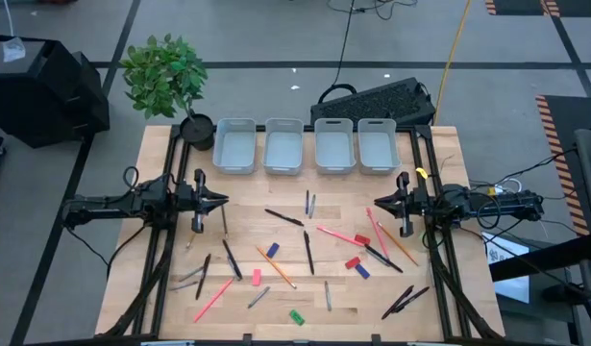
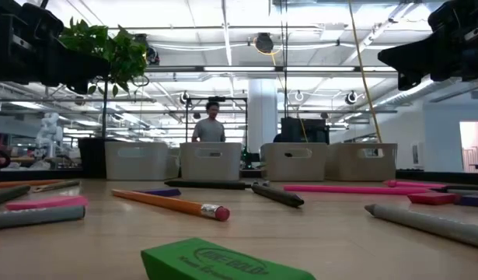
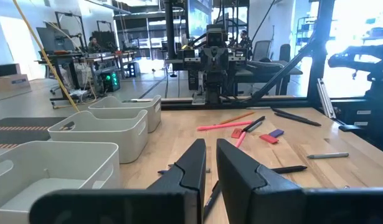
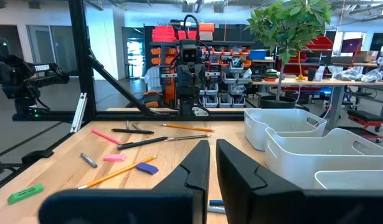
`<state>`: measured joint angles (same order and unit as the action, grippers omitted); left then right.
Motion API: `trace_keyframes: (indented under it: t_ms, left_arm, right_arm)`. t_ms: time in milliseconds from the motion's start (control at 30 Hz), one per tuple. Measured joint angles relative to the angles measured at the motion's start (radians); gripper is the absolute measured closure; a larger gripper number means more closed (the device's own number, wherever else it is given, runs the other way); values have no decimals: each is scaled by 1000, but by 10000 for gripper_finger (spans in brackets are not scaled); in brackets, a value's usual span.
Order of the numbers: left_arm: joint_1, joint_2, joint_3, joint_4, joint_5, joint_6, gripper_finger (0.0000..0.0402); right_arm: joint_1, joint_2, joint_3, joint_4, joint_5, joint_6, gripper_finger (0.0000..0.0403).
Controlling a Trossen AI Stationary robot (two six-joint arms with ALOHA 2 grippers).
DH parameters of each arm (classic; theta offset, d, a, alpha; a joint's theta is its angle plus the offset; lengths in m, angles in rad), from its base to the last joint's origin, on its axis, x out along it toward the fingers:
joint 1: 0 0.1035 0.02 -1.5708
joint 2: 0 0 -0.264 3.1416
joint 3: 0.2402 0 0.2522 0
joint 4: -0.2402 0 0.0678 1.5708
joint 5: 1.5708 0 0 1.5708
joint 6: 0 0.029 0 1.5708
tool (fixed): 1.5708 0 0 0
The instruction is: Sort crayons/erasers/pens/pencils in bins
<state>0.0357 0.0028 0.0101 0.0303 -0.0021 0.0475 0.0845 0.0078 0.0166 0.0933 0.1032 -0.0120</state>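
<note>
Four pale bins (image 1: pixel 234 144) (image 1: pixel 379 144) stand in a row along the table's far edge, seen also in the left wrist view (image 3: pixel 98 127). Pens, pencils and crayons lie scattered flat over the table's middle and near half, among them a pink stick (image 1: pixel 338 234) and an orange pencil (image 2: pixel 172 204). Erasers lie among them: green (image 1: pixel 296 316) (image 2: pixel 223 260), pink (image 1: pixel 257 277), blue (image 1: pixel 272 250) and red (image 1: pixel 361 238). My left gripper (image 1: pixel 223 201) (image 3: pixel 210 149) hovers slightly open at the left, above the table. My right gripper (image 1: pixel 377 202) (image 4: pixel 213 149) hovers shut at the right, facing it.
A potted plant (image 1: pixel 170 82) stands at the far left corner beside the bins. A large black case (image 1: pixel 381 99) lies beyond the far edge. A person (image 2: pixel 210 124) shows in the room behind the table. Bare wood lies between the bins and the scattered items.
</note>
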Motion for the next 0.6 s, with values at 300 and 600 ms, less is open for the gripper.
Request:
trace_keyframes:
  t_ms: [300, 600]
  left_arm:
    - [0, 0, 0, 0, 0, 0, 357]
    - [0, 0, 0, -2, 0, 0, 357]
  right_arm:
    - [1, 2, 0, 122, 26, 358, 378]
    - [12, 297, 153, 88, 50, 371, 386]
